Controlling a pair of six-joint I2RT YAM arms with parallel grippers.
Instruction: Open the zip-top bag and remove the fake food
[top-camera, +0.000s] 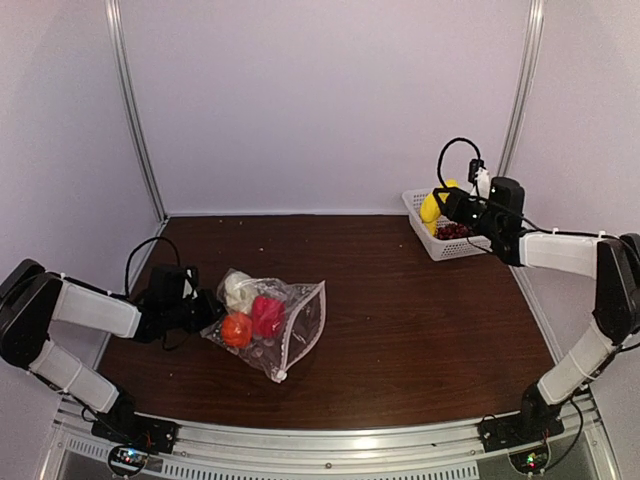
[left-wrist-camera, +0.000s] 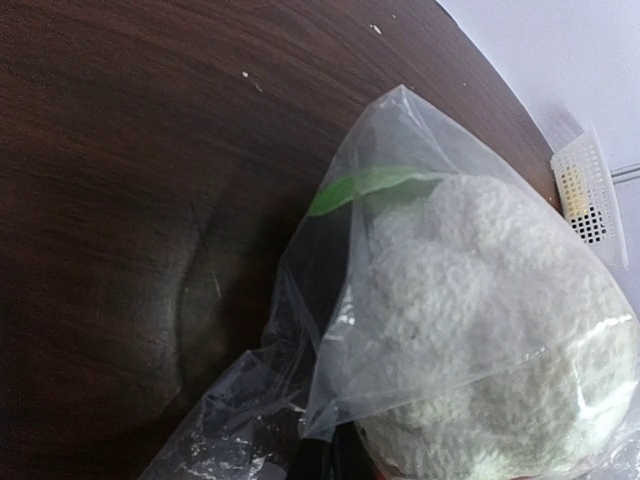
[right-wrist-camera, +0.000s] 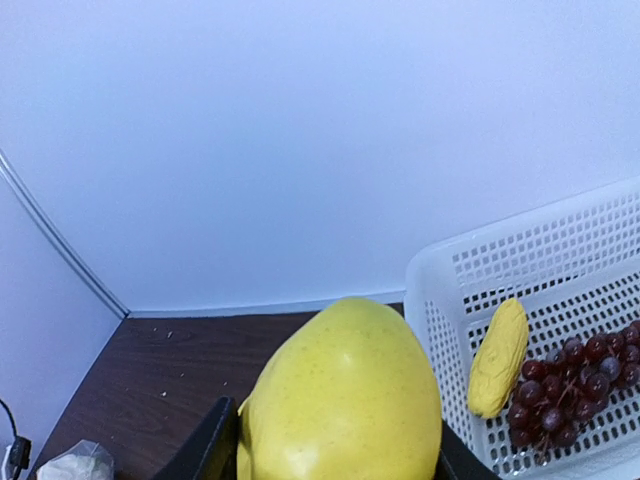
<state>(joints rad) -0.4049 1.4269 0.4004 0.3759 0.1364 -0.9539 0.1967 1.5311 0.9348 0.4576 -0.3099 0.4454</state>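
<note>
The zip-top bag (top-camera: 285, 345) lies flat on the dark wooden table (top-camera: 400, 320), left of centre, with its pinkish-white zip strip (top-camera: 305, 335) along the edge facing the right arm. Inside it are three pieces of fake food: a white knobbly piece (top-camera: 238, 290) with a green leaf (left-wrist-camera: 365, 185), a red piece (top-camera: 267, 315) and an orange piece (top-camera: 236, 330). The left gripper (top-camera: 205, 310) sits low at the bag's left edge; whether its jaws are clamped on the plastic cannot be told. The right gripper (top-camera: 447, 203) is closed around a yellow toy fruit (right-wrist-camera: 345, 400), held at the left rim of the white mesh basket (top-camera: 425, 240) in the far right corner. A small yellow piece (right-wrist-camera: 497, 357) and the dark purple grape cluster (right-wrist-camera: 570, 385) lie in that basket, touching each other
</note>
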